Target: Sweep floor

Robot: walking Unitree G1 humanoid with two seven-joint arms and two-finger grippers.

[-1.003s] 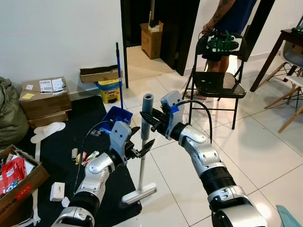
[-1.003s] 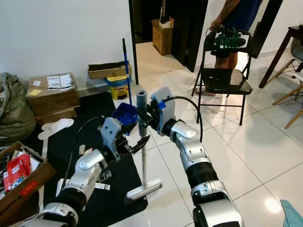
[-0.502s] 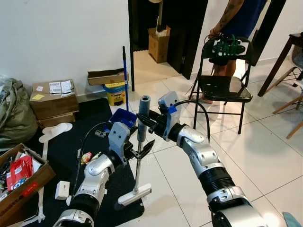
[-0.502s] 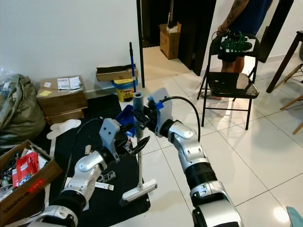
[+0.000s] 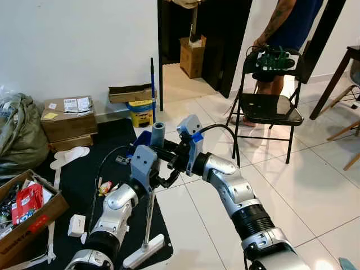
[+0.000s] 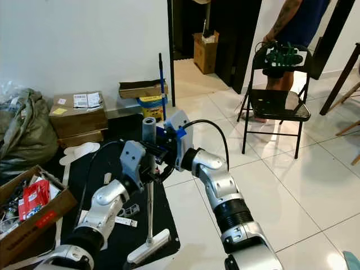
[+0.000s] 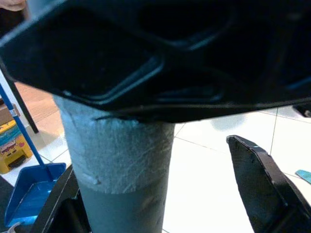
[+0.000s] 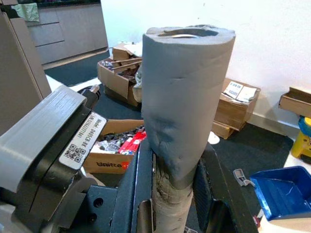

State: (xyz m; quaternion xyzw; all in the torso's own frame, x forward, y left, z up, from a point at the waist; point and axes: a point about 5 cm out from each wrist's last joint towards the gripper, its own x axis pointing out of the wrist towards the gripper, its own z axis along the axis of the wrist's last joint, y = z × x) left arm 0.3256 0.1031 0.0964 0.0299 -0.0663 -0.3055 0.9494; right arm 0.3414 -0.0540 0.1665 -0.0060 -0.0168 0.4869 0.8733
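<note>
A broom stands nearly upright before me, its grey foam-padded handle top (image 5: 157, 129) up and its white head (image 5: 143, 251) on the edge of the black mat (image 5: 67, 174). My right gripper (image 5: 167, 153) is shut on the padded handle just under its top; the right wrist view has that grey padding (image 8: 182, 102) clamped between the fingers. Right below, my left gripper (image 5: 162, 178) sits around the padded handle, open, with one finger (image 7: 260, 191) standing off from the handle (image 7: 121, 165). A blue dustpan (image 5: 140, 138) with a long blue stick (image 5: 152, 84) rests behind the broom.
Cardboard boxes (image 5: 67, 115) and a green bag (image 5: 17, 138) line the left wall; an open box of clutter (image 5: 25, 205) sits near left. Small litter (image 5: 104, 187) and a white box (image 5: 76, 225) lie on the mat. A folding chair (image 5: 267, 107) and a person (image 5: 281, 22) stand beyond on white tiles.
The view has shifted. The broom head has swept left and nearer along the mat's edge, the handle top has sunk a little, and the two grippers now sit closer together.
</note>
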